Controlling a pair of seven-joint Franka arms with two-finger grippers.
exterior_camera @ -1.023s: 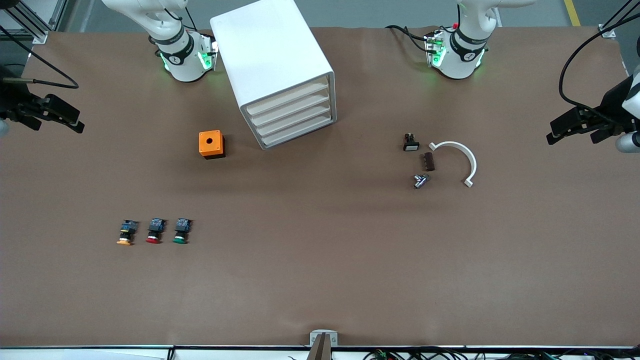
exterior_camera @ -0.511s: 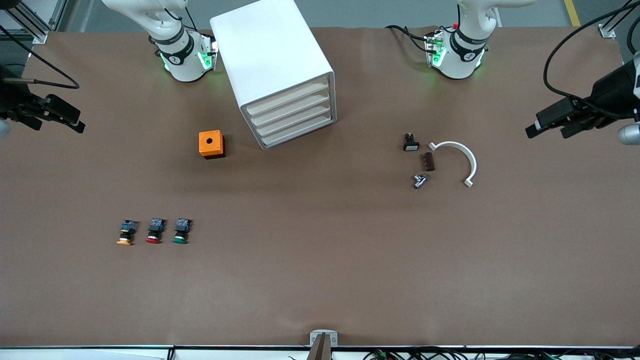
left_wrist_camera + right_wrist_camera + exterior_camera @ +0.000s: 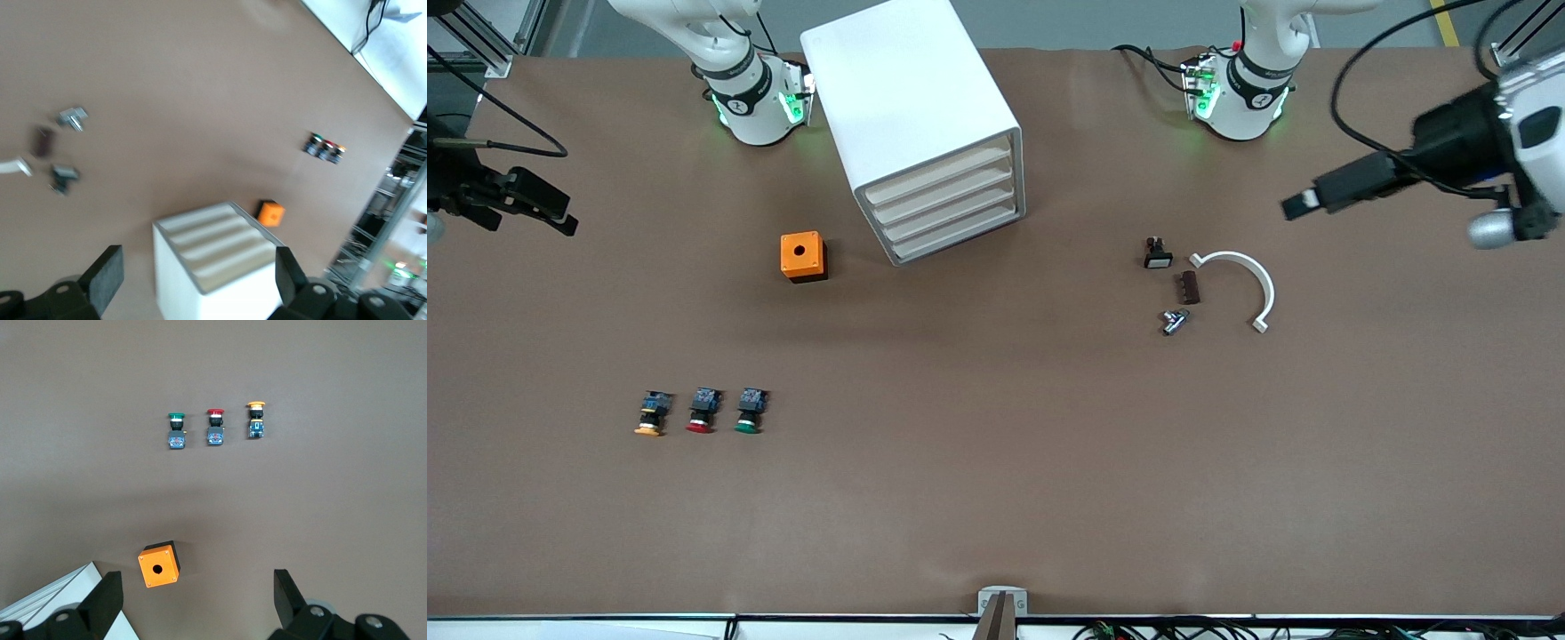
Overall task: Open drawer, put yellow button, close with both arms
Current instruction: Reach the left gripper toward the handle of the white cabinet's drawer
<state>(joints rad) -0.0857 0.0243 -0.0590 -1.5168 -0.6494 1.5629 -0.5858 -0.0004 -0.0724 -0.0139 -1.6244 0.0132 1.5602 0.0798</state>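
The white cabinet [image 3: 911, 98] stands near the robots' bases, its four drawers all shut; the topmost drawer [image 3: 938, 171] also shows in the left wrist view [image 3: 235, 268]. The yellow button [image 3: 650, 416] lies on the table at the end of a row of three, toward the right arm's end; it shows in the right wrist view [image 3: 255, 420] and the left wrist view [image 3: 339, 154]. My left gripper [image 3: 1303, 203] is open and empty, up over the table at the left arm's end [image 3: 198, 270]. My right gripper [image 3: 560, 213] is open and empty, up over the right arm's end [image 3: 197, 593], and waits.
A red-capped button [image 3: 702, 412] and a green-capped button [image 3: 750, 412] lie beside the yellow one. An orange box [image 3: 803, 256] sits beside the cabinet. A white curved piece [image 3: 1240, 280], a small black switch [image 3: 1158, 253], a brown part [image 3: 1189, 287] and a metal part [image 3: 1176, 321] lie toward the left arm's end.
My left gripper has swung in from the table's end toward the cabinet and risen. The right arm and everything on the table have not moved.
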